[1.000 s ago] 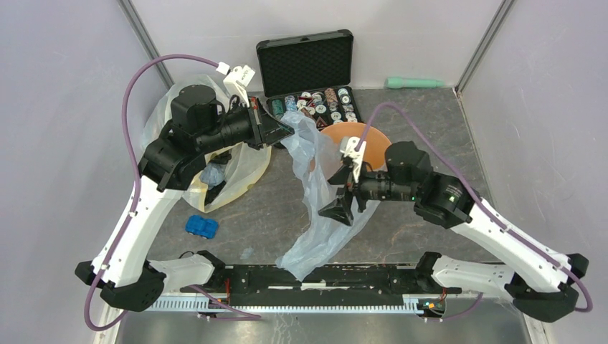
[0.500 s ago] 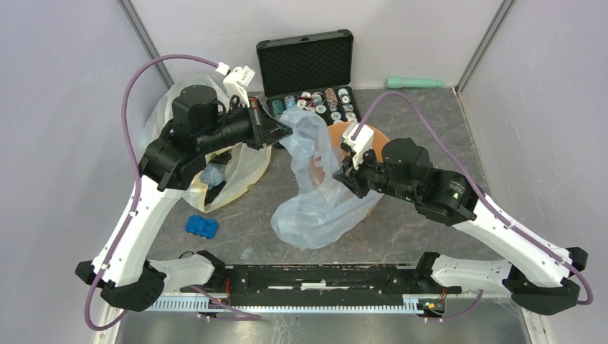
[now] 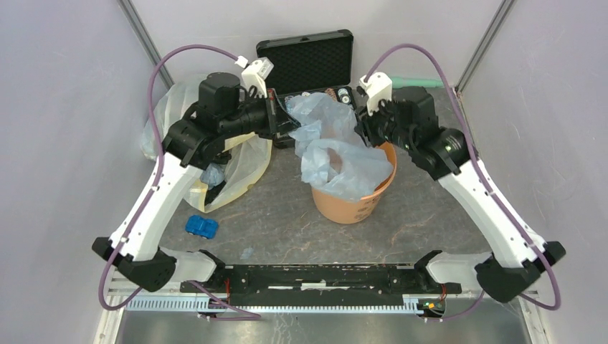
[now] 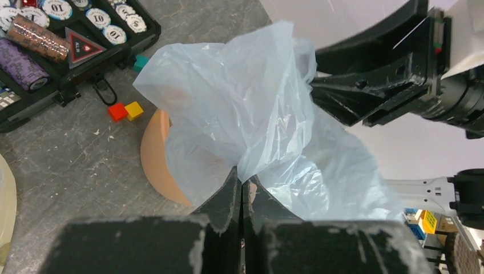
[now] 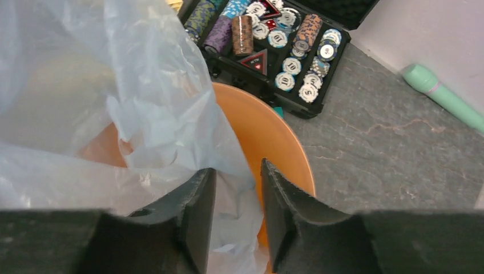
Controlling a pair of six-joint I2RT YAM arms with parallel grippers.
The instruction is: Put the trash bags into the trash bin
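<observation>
My left gripper (image 4: 242,185) is clamped tight on a fold of the pale blue trash bag (image 3: 337,154), holding it up above the table. From that pinch the bag runs lengthwise down and to my right, its lower part draped across the open mouth of the orange trash bin (image 3: 351,204), which stands upright in the middle of the table. Some film spills over the near rim. My right gripper (image 5: 238,188) hovers at the bin's far right rim, jaws partway apart, with loose film lying in the gap but not pinched as far as I can see. The right arm is the nearer one to the bin; the left holds the bag's high end off to the bin's left, near the open chip case (image 3: 305,61). I judge the raised end must come right and down.
</observation>
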